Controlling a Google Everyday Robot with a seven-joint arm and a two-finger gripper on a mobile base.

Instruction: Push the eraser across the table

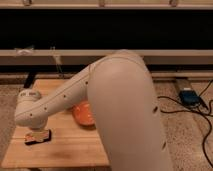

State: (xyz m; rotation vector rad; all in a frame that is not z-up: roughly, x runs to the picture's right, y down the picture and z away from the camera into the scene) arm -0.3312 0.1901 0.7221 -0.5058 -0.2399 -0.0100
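eraser [39,136]: near-left on counter [75,150]; likely light, stiff, flat, slides easily | end effector [33,129]: just above it, fingers apart, holding nothing | contact: push low on its side face

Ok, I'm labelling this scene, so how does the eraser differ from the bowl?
The eraser is a small flat dark block; the bowl is round, orange and much bigger. The eraser lies near the table's left end; the bowl sits mid-table, partly hidden by the arm. The gripper hangs right over the eraser, away from the bowl. Both rest on the table.
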